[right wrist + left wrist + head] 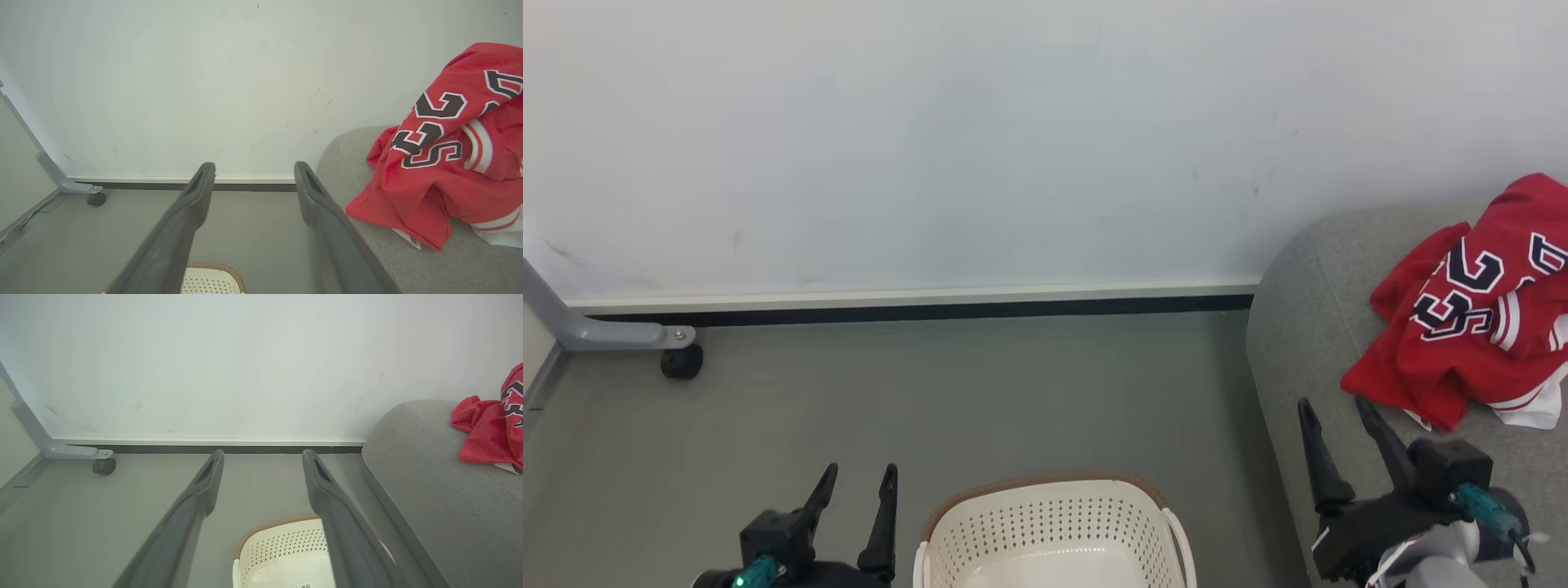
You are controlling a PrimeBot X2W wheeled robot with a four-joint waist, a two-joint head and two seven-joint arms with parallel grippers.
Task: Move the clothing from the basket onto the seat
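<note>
At the far left, a grey metal leg with a small black wheel is seen on the grey floor, close to the white wall. A dark strip is run along the bottom of the wall.

Next, at the lower left of the head view, the left claw is held above the floor, just beside the basket. Its two dark fingers are spread wide apart, and nothing is held or touched by them.

The basket is set on the floor in the middle, between the two claws. Its brown rim, its white sides full of little holes and its pale bottom are seen. A strip of floor is left between the basket and the seat, which is placed to the right, by the wall.

The right claw is held over the front part of the seat. Its fingers are spread wide too, and nothing is gripped. Its tips are pointed toward the clothing and are close to it, but no touch is seen.

The red clothing is piled on the seat at the far right, crumpled, with dark letters edged in white and white stripes shown on top. Only bare grey seat cloth is seen between the right claw and the clothing.
</note>
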